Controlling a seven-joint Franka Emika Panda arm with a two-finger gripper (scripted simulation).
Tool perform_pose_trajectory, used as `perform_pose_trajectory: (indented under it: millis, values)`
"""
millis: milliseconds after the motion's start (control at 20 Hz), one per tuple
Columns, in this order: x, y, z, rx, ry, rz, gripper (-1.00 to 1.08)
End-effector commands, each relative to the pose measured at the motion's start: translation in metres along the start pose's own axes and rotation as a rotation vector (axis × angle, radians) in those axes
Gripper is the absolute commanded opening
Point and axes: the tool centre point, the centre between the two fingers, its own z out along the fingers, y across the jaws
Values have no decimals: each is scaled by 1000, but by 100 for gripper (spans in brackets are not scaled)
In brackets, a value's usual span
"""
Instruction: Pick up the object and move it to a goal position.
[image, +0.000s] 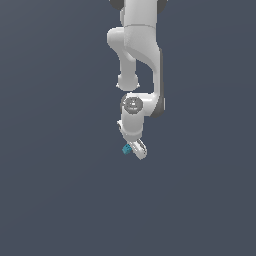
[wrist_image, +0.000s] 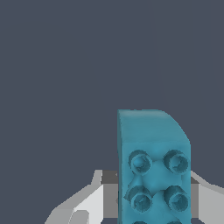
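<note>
The object is a small teal-blue oblong block with round studs on one face. In the exterior view the block (image: 126, 149) shows at the tip of my white gripper (image: 131, 149), below the arm. In the wrist view the block (wrist_image: 153, 166) fills the space between my two grey-white fingers (wrist_image: 89, 203), which press on it from both sides. The gripper (wrist_image: 151, 197) is shut on the block. The block's studded face points toward the wrist camera. No goal marker shows in either view.
The white Franka arm (image: 140, 55) hangs down from the upper middle of the exterior view. A plain dark grey-blue background (image: 50, 150) surrounds it. No other objects show.
</note>
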Motion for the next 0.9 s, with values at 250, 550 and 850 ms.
perform_pose_trajectory:
  millis: [250, 550, 850]
  values:
    - [5, 5, -9, 0, 0, 0, -100]
    - [19, 19, -36, 0, -1, 1, -100]
    - [44, 44, -83, 1, -2, 1, -100]
